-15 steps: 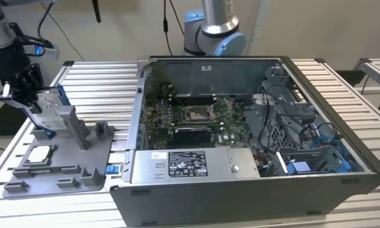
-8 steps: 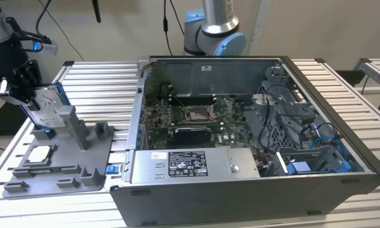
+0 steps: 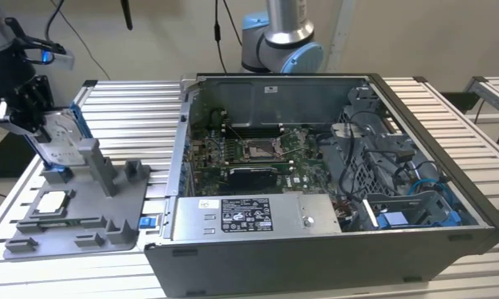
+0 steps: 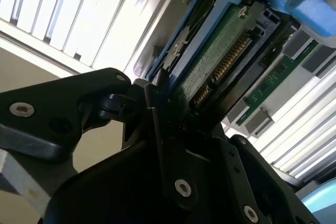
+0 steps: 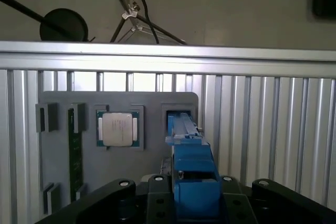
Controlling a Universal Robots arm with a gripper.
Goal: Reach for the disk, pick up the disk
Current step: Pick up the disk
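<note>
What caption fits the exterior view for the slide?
The hand grips the disk, standing on edge at the grey fixture tray beside the open computer case.

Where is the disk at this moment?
In the exterior view, the disk stands on edge at the exterior view's left, over the far end of the grey tray beside the open computer case. The gripper is closed on it.

The disk (image 3: 62, 134) stands upright over the tray (image 3: 33, 242), at the exterior view's left of the computer case (image 3: 316, 268).
</note>
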